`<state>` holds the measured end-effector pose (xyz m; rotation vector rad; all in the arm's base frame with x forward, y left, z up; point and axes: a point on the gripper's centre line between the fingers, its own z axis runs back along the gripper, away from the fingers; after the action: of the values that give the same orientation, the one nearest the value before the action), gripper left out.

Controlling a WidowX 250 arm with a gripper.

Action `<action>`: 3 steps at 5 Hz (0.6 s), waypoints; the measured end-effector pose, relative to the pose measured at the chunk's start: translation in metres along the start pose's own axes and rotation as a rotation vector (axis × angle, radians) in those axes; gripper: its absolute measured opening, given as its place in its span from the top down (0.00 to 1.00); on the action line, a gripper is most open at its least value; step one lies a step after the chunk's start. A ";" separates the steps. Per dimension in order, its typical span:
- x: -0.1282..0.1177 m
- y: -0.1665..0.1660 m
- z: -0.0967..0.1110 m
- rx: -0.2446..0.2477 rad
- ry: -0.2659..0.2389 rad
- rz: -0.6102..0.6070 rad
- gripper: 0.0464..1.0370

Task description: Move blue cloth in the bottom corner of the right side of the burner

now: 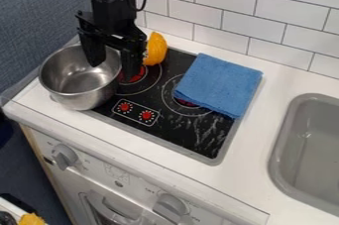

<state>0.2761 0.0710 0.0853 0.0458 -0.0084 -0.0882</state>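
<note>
The gripper [114,66] hangs at the upper left, over the right part of the metal pot, with its two fingers spread apart and nothing seen between them. A folded blue cloth [220,84] lies flat on the upper right part of the black burner plate [198,137], partly over the right ring and reaching onto the white counter at its right edge. The cloth is well to the right of the gripper, apart from it.
A silver pot [78,80] stands on the left of the stove. Behind the gripper is a yellow-orange object [155,49]. The tiled wall [218,18] runs along the back, and a grey sink [311,149] is at the right.
</note>
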 end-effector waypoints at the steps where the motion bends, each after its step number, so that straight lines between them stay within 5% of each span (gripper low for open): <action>1: -0.001 -0.002 -0.007 -0.014 0.026 0.002 0.04; 3: 0.051 -0.057 0.013 -0.020 -0.044 -0.138 0.04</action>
<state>0.3220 0.0088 0.0960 0.0245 -0.0480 -0.2275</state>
